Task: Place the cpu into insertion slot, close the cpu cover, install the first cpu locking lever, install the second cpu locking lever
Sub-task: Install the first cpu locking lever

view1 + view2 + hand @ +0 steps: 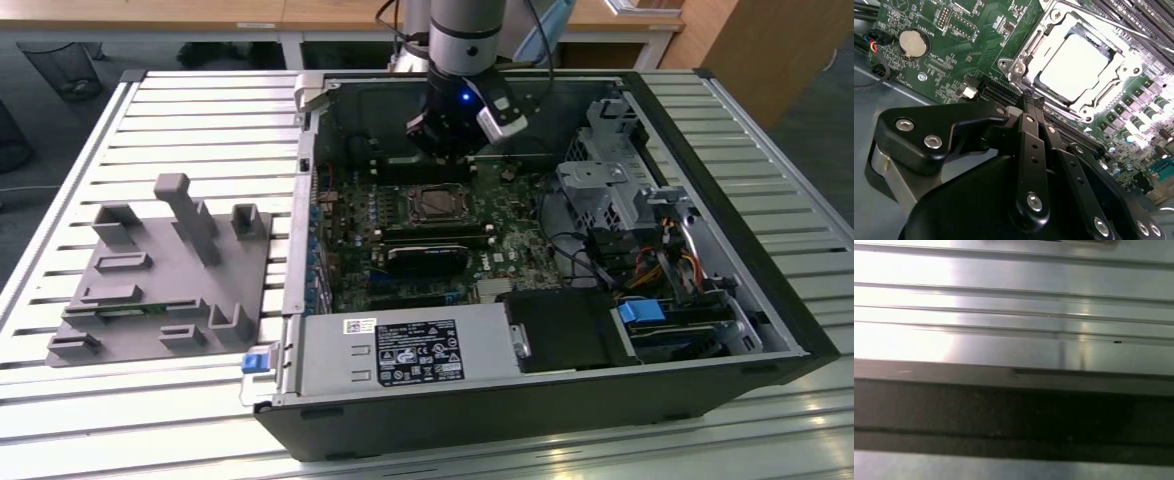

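Observation:
Inside the open computer case [747, 300], the cpu [1074, 62] lies flat in the socket on the green motherboard [954, 65], its silvery top showing. The cpu cover [1026, 50], a silver metal frame, lies down around it; the insertion slot is hidden beneath both. In the exterior view the cpu [438, 205] shows as a small square in mid-board. My gripper [1032, 98] hangs above the board just beside the socket, toward the case's back wall, with its black fingers shut together and nothing between them. From the exterior view the gripper [447, 150] is just behind the socket.
A black heatsink block [427, 255] sits in front of the socket, with the power supply [400, 350] nearer still. Drive cages and cables [641, 220] occupy the exterior view's right. A grey parts fixture [160, 270] rests on the slatted table [160, 120]. A coin battery [914, 42] sits on the board.

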Available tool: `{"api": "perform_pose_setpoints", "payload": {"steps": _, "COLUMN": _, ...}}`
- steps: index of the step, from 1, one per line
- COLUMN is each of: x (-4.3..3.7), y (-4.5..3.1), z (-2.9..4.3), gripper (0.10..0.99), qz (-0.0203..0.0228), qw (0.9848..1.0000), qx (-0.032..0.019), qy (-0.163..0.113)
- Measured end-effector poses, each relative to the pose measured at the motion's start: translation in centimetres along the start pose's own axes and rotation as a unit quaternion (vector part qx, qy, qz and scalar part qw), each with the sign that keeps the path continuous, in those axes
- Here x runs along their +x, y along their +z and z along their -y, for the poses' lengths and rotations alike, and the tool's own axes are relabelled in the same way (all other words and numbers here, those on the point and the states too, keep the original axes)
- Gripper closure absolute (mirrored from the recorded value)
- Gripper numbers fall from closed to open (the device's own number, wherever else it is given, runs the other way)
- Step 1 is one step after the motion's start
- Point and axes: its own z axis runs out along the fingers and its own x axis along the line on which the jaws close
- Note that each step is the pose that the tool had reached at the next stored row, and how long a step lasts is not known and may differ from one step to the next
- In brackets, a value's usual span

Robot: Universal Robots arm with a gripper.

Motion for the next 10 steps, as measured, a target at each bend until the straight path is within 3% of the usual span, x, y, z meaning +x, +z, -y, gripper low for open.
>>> {"api": "perform_pose_setpoints", "payload": {"steps": 10, "x": -0.1, "y": 0.0, "z": 0.3, "gripper": 0.98, "qz": 0.0, "qw": 1.0, "qx": 0.0, "qy": 0.0}}
